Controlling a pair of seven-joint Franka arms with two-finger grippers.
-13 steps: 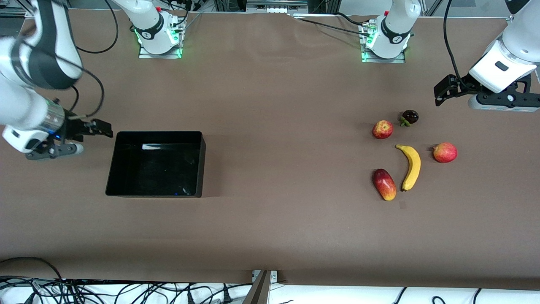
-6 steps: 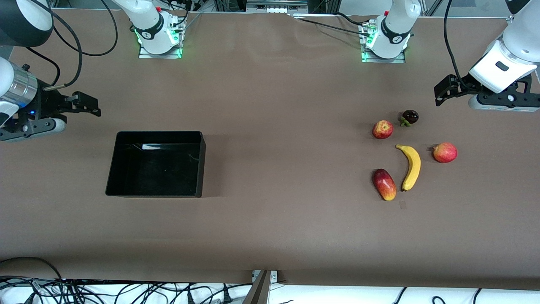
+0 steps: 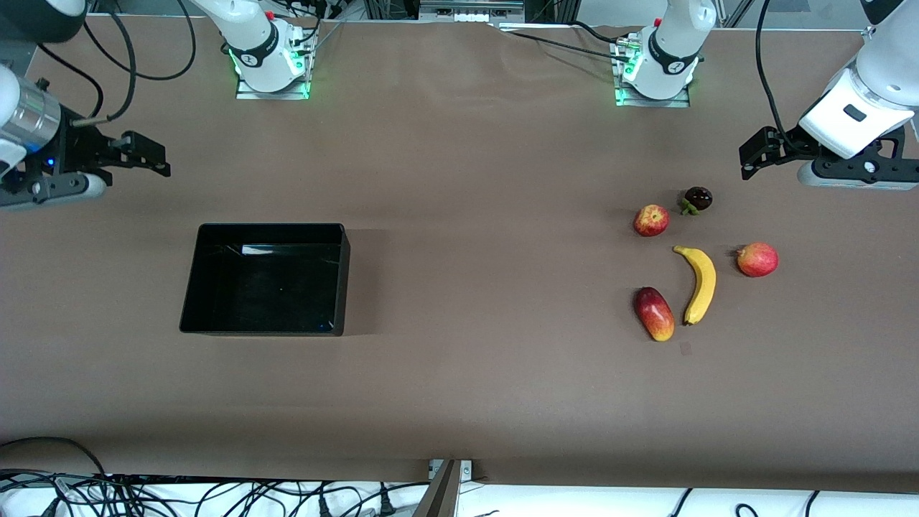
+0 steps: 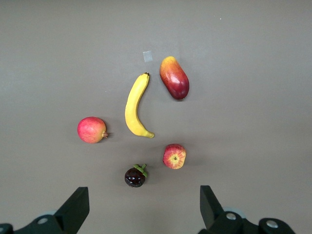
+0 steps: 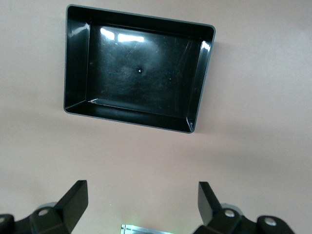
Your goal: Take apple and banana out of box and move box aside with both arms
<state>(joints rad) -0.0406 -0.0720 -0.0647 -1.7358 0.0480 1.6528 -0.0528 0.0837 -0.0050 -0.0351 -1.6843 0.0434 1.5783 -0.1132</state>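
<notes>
The right gripper (image 3: 151, 156) has gone up and away. A second ago it was a little lower, just beside the shallow shiny black plastic box (image 3: 266, 280). Now it hangs in the upper corner of the front view, at the right arm's end of the table, well apart from the box. Its two fingers are spread wide and hold nothing. In the right wrist view the whole box (image 5: 139, 73) shows below the spread fingers, and it has nothing in it.

The box has not moved in that time. It sits flat on the brown table (image 3: 474, 179), at about the middle height of the front view, toward the right arm's end.

The left gripper (image 3: 754, 154) has stayed where it was, waiting in the upper part of the front view at the left arm's end. Its fingers are spread wide too, with nothing in them.

The small round red apple with a yellow patch (image 3: 651, 220) and the long curved yellow banana (image 3: 700, 283) lie on the table, well apart from the box, toward the left arm's end. A dark purple round fruit (image 3: 697, 199), a pinkish-red round fruit (image 3: 757, 259) and a long red-and-yellow fruit (image 3: 654, 314) lie near them.

So the fruit is out and the box stands apart from it. With both arms pulled back with nothing in their fingers, the job looks done.
</notes>
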